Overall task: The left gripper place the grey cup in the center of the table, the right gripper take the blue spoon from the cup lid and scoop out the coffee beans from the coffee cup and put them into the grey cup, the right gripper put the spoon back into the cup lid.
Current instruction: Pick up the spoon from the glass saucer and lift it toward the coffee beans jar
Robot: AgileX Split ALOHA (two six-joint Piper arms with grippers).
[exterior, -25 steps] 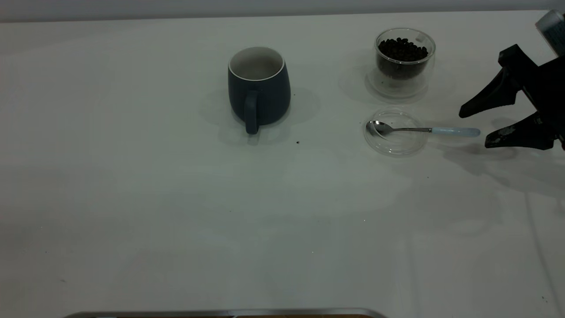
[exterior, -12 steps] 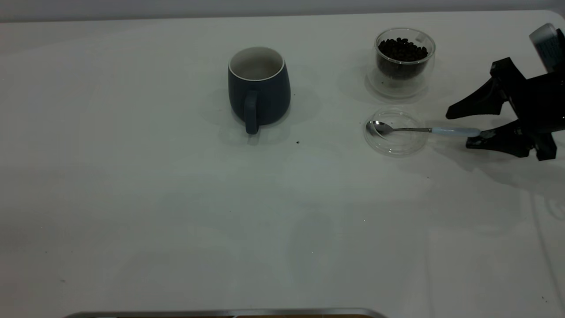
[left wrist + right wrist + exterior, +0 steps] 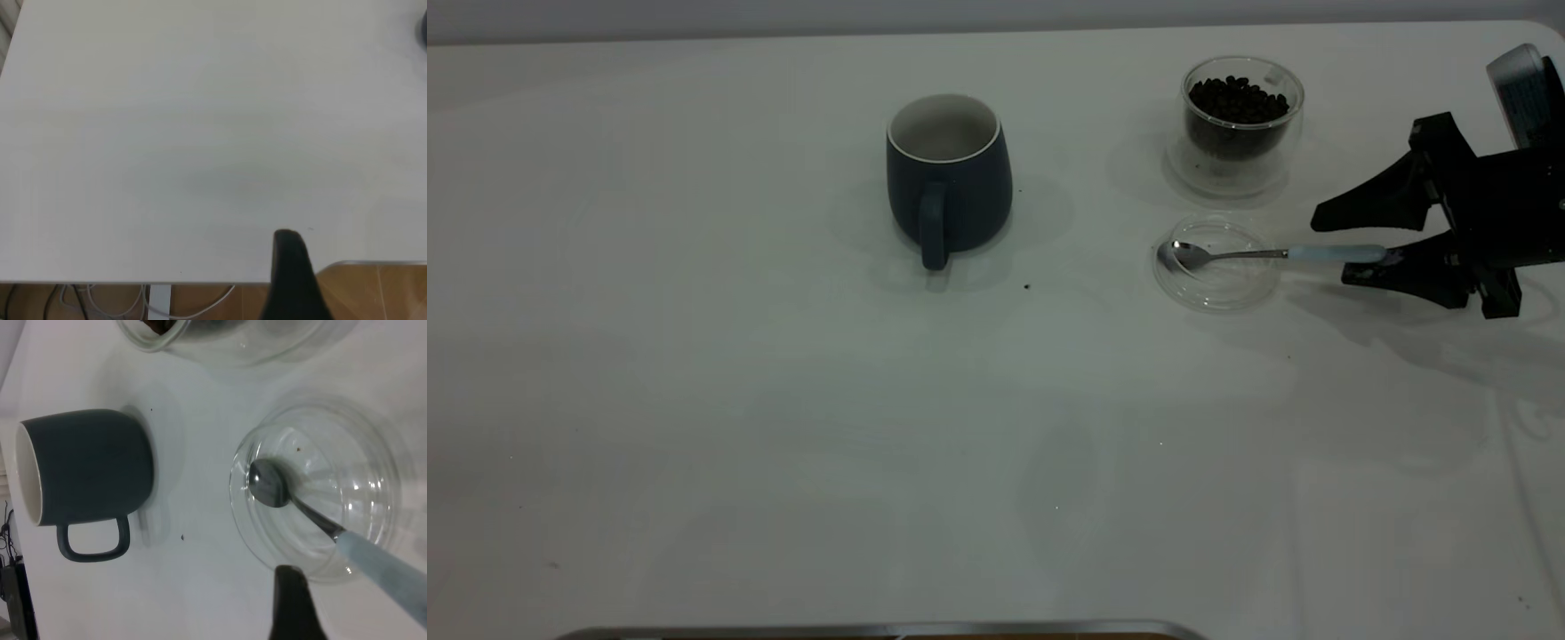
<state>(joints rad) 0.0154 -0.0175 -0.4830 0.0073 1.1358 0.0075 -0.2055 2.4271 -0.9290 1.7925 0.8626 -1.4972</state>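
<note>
Exterior view, operator: your blue spoon (image 3: 1280, 254) lies with its metal bowl inside the clear cup lid (image 3: 1214, 267) and its pale blue handle reaching out over the lid's rim toward the right side of the surface (image 3: 783, 400). Your right pincer (image 3: 1352, 244) is low at that handle's end, spread wide; the near finger's tip meets the handle end, the far finger stands apart above it. No grip on the spoon is visible.

Coffee cup (image 3: 1242, 111), clear glass and filled with dark beans, stands just behind the lid. Grey cup (image 3: 947, 173) sits upright near the middle of the surface, well apart from the lid, handle facing the camera, interior pale. One dark speck lies on the surface between grey cup and lid.

Right wrist view confirms: spoon bowl (image 3: 269, 482) rests inside the lid (image 3: 373, 453), handle runs out over the rim, one dark fingertip (image 3: 291, 600) beside it; grey cup (image 3: 87, 470) beyond.

Left wrist view: your left pincer is over bare surface near its edge, only one finger (image 3: 290, 273) showing; you cannot tell its opening.
</note>
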